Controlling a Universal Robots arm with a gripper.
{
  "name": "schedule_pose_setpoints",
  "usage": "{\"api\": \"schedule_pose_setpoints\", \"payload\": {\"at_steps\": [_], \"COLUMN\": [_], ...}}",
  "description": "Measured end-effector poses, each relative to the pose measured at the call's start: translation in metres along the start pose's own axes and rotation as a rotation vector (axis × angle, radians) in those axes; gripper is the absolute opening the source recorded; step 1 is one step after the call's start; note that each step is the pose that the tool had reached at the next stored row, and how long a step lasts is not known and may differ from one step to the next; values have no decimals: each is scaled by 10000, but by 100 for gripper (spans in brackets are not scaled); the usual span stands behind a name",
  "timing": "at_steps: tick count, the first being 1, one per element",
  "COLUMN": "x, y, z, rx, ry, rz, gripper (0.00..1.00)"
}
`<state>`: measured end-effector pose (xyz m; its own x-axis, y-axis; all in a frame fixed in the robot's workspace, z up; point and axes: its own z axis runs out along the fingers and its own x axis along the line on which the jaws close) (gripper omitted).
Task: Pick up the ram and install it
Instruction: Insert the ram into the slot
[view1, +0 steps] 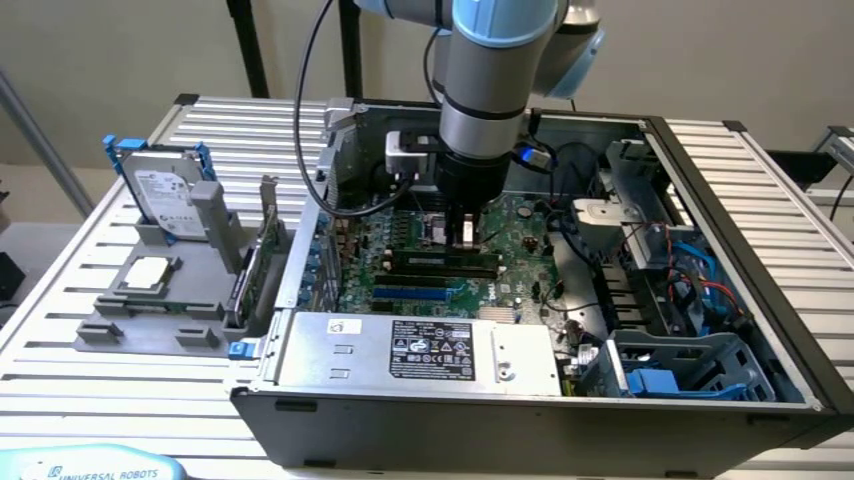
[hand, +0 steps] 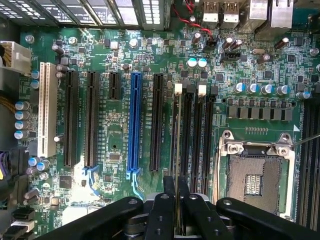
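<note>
Wrist view, ram (hand: 178, 150) edge-on, clamped between fingers (hand: 167, 187)

arm upright, pincer (view1: 466, 232) down — fingers (hand: 165, 212) nearly together

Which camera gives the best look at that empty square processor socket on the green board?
The wrist view: the socket lies open to it from straight above, metal frame and pin field plain. In the exterior view the gripper and arm hang over that part of the motherboard, so I cannot pick the socket out.
</note>
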<state>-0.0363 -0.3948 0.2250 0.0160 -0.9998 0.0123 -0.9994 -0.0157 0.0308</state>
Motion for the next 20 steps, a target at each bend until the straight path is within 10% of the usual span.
{"api": "schedule_pose_setpoints", "payload": {"at_steps": [16,20], "x": [-7,-7], "y": [-2,-2], "z": [61,64], "rx": [0,0], "ry": [-1,1], "rz": [-10,-11], "gripper": [14,28]}}
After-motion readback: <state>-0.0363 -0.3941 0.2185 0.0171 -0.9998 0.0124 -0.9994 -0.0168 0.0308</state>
